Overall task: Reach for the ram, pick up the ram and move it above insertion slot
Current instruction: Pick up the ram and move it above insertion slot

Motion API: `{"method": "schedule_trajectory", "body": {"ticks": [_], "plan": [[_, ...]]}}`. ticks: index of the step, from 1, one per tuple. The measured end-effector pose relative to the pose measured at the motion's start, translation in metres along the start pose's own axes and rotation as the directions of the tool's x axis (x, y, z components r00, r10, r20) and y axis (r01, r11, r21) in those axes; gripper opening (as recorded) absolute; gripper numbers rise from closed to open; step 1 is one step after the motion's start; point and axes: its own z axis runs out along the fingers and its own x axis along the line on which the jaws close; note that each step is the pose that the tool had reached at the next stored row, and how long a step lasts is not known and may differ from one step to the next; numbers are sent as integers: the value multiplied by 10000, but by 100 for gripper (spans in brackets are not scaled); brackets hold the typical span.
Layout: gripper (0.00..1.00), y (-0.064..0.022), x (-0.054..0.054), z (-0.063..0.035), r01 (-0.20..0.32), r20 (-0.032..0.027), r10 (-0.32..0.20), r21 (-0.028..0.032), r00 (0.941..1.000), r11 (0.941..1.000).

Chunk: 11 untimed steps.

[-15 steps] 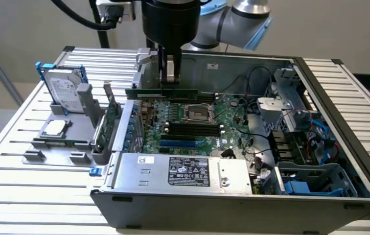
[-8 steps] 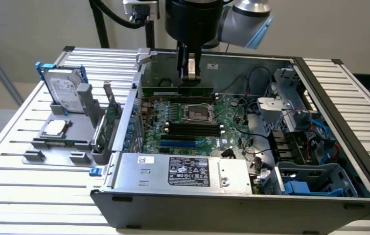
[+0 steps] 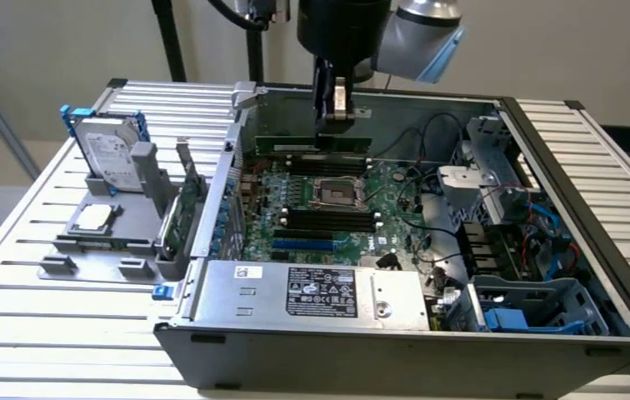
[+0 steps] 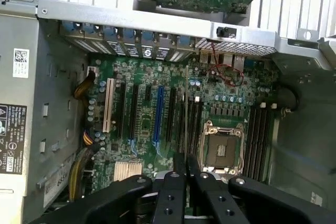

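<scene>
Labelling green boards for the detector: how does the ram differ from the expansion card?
Place: the ram is clamped in the gripper over the motherboard inside the case. The expansion card stands in the grey holder outside it, on the exterior view's left.
Shape: the ram is a low, narrow strip, while the card is taller.
Both are green circuit boards on edge.

My exterior view looks down at an angle on the open computer case [image 3: 582, 167] from well back. My wrist view looks straight down from close above, past the gripper [image 4: 185, 169]. Both share the motherboard [image 3: 337, 208] and processor socket [image 4: 223, 150].
</scene>
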Motion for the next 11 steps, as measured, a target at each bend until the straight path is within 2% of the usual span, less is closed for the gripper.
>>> {"method": "schedule_trajectory", "body": {"ticks": [6, 11], "plan": [[13, -58, -55, 15, -192, -142, 192, 16, 9997, 9998], [13, -89, -83, 26, -467, -187, 468, 44, 9987, 9989]]}}
